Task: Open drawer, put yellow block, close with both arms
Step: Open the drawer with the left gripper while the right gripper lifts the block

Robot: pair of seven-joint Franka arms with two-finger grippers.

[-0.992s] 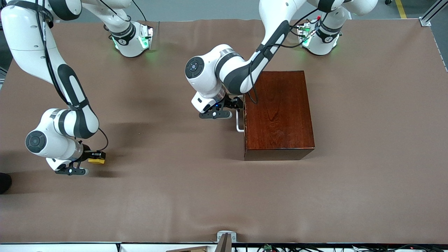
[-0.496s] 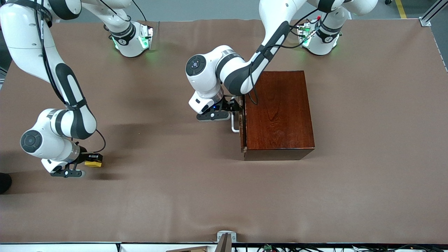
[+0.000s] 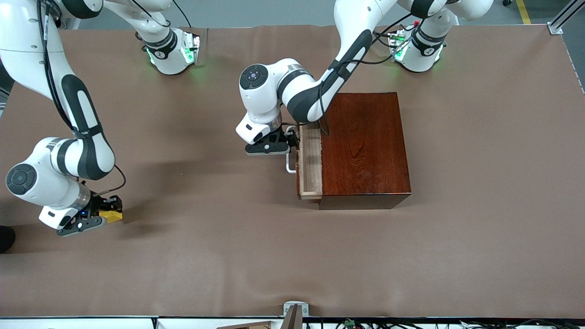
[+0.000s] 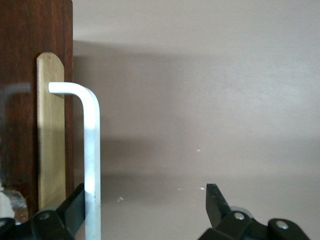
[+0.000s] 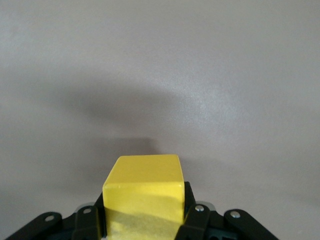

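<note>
The drawer (image 3: 311, 162) sits at the centre of the front view, pulled only partway out of the dark box (image 3: 363, 146), with a narrow strip of pale tray showing. Its white handle (image 3: 289, 163) lies against one finger (image 4: 75, 202) of the left gripper (image 3: 292, 144). The jaws stand wide apart, hooked around the bar rather than pinching it. That is the first risk. With nothing clamped, a pull that drifts off the slide's line could let the bar slip off the finger. It could also skew the tray so it jams, or drag the whole box across the table (image 3: 274, 256).

The block (image 3: 111, 214) is low in the frame, at the right arm's end of the table and well apart from the drawer. The right gripper (image 3: 103, 214) is clenched on it. In the right wrist view the block (image 5: 142, 192) stands out past the fingertips, so the hold looks shallow and a quick swing might shake it loose.

The opening is too slim for a clean drop as it stands. The block could catch the box's edge, and the two arms would crowd each other there.
</note>
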